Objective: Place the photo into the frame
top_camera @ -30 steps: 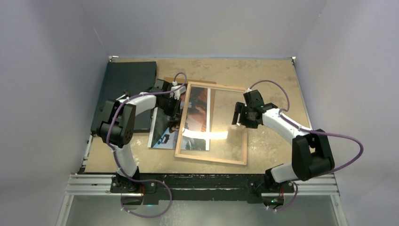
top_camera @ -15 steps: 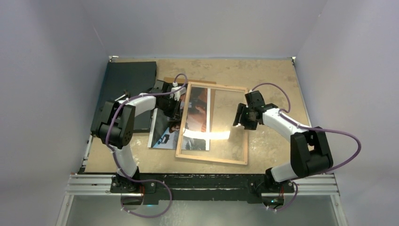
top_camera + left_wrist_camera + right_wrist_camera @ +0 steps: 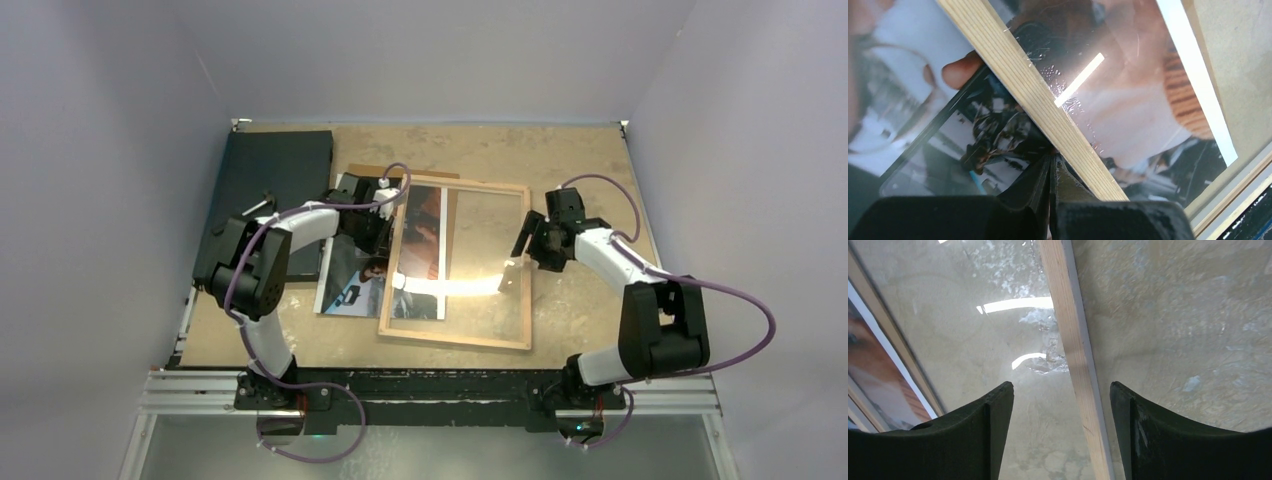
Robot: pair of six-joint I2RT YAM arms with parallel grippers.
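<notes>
The frame (image 3: 455, 340) lies flat on the table, light wooden rails up, with a clear pane in it. The photo (image 3: 350, 285) lies face up, its right half under the frame's left part and visible through the pane (image 3: 1128, 115). My left gripper (image 3: 388, 222) is shut, and its tips (image 3: 1050, 156) touch the outer edge of the frame's left rail (image 3: 1023, 90), above the photo. My right gripper (image 3: 525, 255) is open and straddles the frame's right rail (image 3: 1068, 330) without touching it. One black finger (image 3: 993, 420) hangs over the pane, the other over bare table.
A flat black board (image 3: 270, 180) lies at the back left, partly under my left arm. A brown backing panel (image 3: 362, 168) shows from under the photo's far edge. Pale walls close in the table on three sides.
The right gripper has moved right, from over the pane to over the frame's right rail. The frame and the left gripper have shifted slightly to the right.
</notes>
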